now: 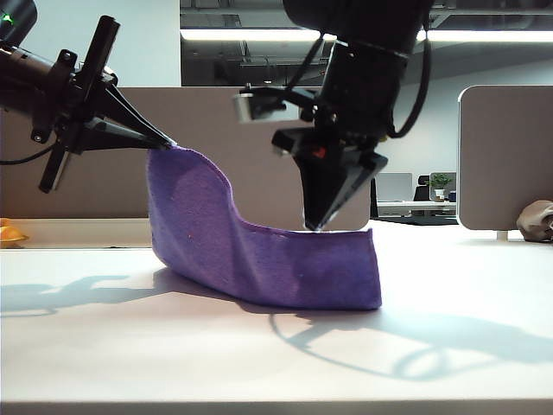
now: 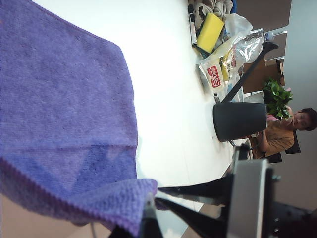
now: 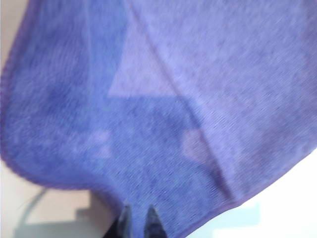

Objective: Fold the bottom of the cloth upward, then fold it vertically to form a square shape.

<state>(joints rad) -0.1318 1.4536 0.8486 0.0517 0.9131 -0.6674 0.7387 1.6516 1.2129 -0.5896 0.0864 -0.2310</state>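
A: Where is the cloth (image 1: 259,251) right now?

B: Standing up off the white desk (image 1: 276,354) near the middle. Its lower fold rests on the desk, and the upper edge sags in a curve — high at the left corner, lower at the right.

A: And the left pincer (image 1: 164,141)?

B: It sits high on the left, tips clamped on the cloth's raised left corner. In the left wrist view its dark fingers (image 2: 198,191) come together right at the purple hem (image 2: 114,201), so it is closed on the fabric.

A: The right pincer (image 1: 318,226)?

B: It slants down at the cloth's top edge, right of centre. In the right wrist view the two fingertips (image 3: 152,220) stand close together at the hem, with the cloth filling most of that frame — blurred. The tips meet the edge, but I cannot tell whether they actually pinch the fabric.

A: Anything else on the desk?

B: A small orange thing (image 1: 10,233) at the far left edge, and a brownish lump (image 1: 536,220) far right.
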